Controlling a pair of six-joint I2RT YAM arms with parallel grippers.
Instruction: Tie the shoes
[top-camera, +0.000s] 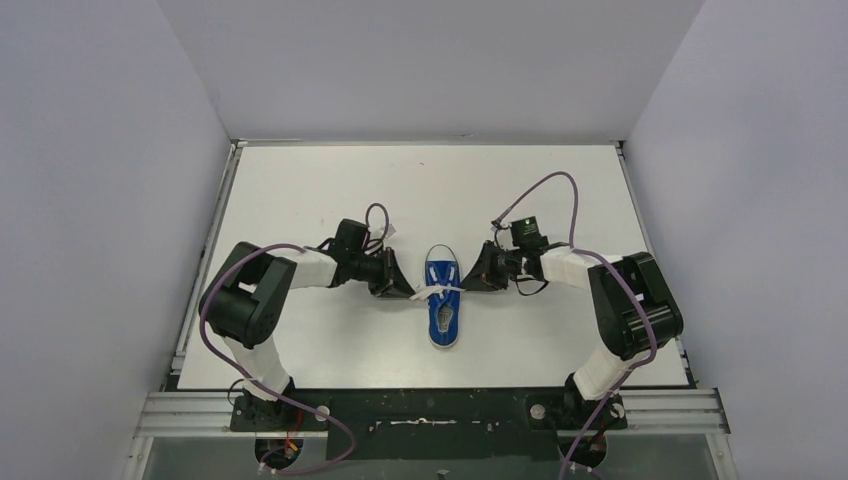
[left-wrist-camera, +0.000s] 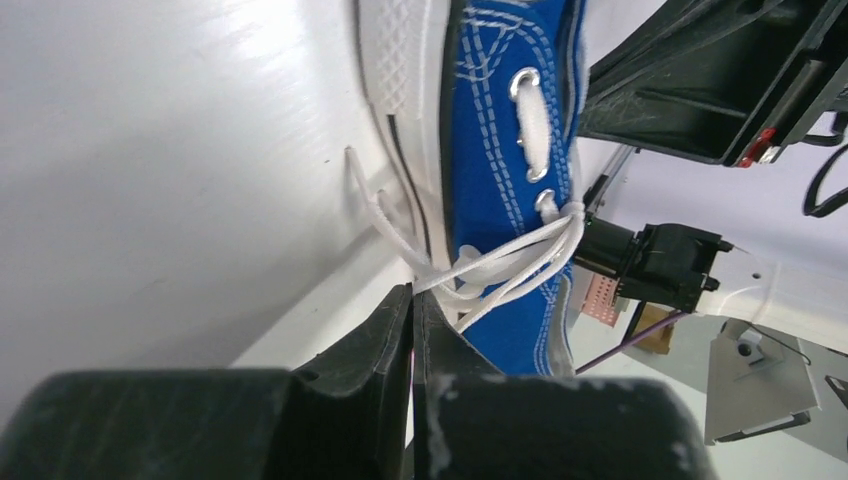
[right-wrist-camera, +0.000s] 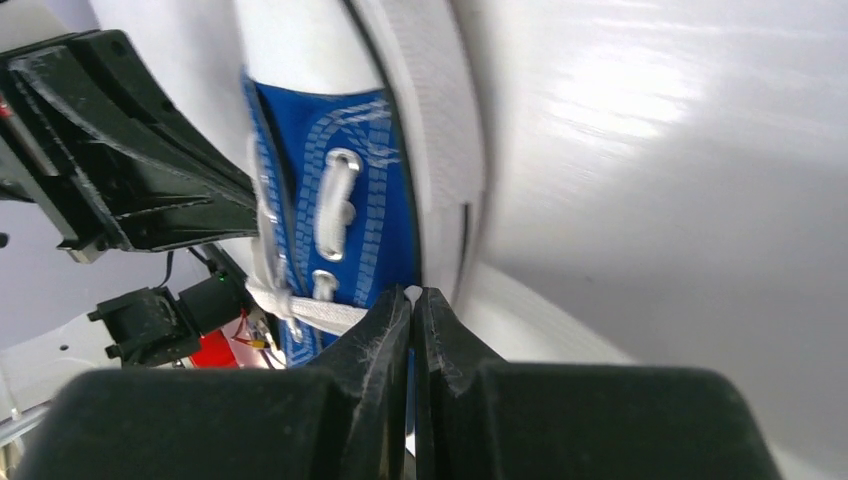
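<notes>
If the left tool (left-wrist-camera: 412, 296) and the right tool (right-wrist-camera: 411, 297) pull apart unevenly, the blue sneaker (top-camera: 443, 312) can slide or turn on the desk (top-camera: 300, 190), or a strand can slip from the pinch. The left tool is fully closed and the right one nearly so: the white laces (left-wrist-camera: 500, 262) run into the left tips, and the right one seems to pinch one strand. The sneaker lies just between the tools.

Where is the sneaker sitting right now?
In the top view the blue sneaker lies centred on the table, between the left gripper and right gripper, whose jaws are shut on its white laces.
</notes>
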